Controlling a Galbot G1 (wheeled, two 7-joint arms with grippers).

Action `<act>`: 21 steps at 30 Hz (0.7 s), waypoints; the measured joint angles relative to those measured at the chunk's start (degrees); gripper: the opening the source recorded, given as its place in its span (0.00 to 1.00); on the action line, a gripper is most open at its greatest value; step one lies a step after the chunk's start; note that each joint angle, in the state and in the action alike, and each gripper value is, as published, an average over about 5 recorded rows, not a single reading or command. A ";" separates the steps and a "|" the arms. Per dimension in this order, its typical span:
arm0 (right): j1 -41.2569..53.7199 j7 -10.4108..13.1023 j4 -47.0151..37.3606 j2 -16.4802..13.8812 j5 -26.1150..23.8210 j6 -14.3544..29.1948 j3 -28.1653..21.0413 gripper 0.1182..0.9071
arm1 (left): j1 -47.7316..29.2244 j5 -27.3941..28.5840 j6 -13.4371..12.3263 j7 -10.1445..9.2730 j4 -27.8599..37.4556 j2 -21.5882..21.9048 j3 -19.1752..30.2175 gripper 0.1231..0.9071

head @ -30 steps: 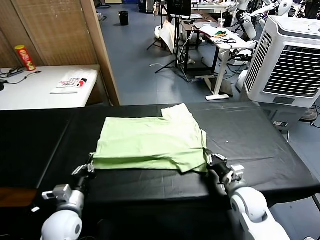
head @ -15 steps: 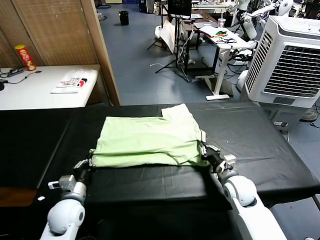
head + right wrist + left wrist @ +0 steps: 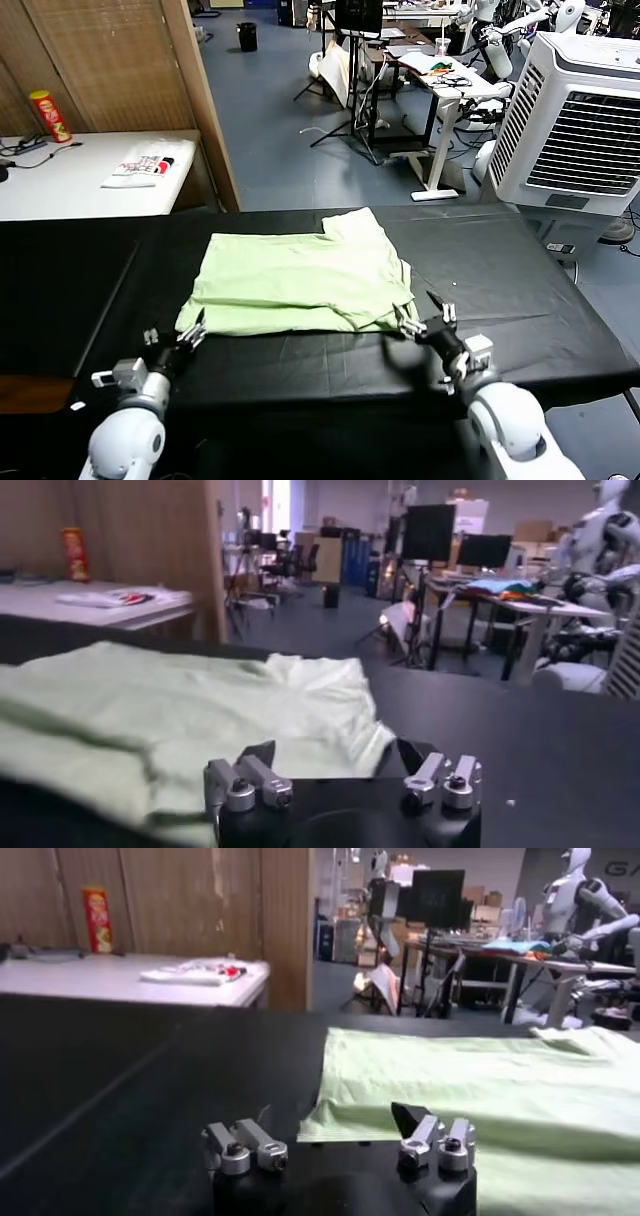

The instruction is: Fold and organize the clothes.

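Pale green shirt (image 3: 300, 282) lies folded flat on black table (image 3: 520, 290). Left gripper (image 3: 190, 331) and right gripper (image 3: 425, 318) sit at near corners – fingers apart, nothing held (probably fold done).

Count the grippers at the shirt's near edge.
2: left gripper open by the pale green shirt's near left corner; right gripper open by its near right corner.

We see 2 arms with rounded white shells, each ending in a black wrist block. The left gripper (image 3: 188, 333) and right gripper (image 3: 425, 313) carry silver metal fingers (image 3: 247, 1145) with round screw heads, and what look like dark tips, though the view is dim.
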 joint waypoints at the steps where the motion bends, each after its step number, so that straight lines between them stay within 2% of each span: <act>1: -0.12 -0.05 -0.02 0.11 -0.28 0.00 -0.11 0.65 | 0.12 -0.28 0.03 0.01 0.19 0.01 -0.11 0.86; 7: -0.20 -0.25 -0.56 0.58 -1.43 -0.16 -0.76 0.29 | 0.18 -2.73 0.37 0.27 1.36 0.29 -0.44 0.85; 9: -0.24 -0.22 -0.69 0.69 -1.59 -0.26 -0.86 0.15 | -0.01 -3.67 0.46 0.38 1.73 0.40 -0.49 0.80; 13: -0.23 0.47 -0.43 0.54 -1.59 -1.06 -0.88 0.02 | -0.13 -5.08 0.74 0.90 2.02 0.73 -0.55 0.56; 17: -0.20 1.54 0.57 -0.40 0.07 -3.15 -0.58 0.01 | 0.36 -5.10 1.19 1.08 1.52 0.88 -0.55 0.26; 21: -1.01 2.50 2.28 -1.89 3.16 -6.57 0.26 0.01 | 1.68 -3.51 2.16 0.32 -0.16 0.15 -0.65 0.04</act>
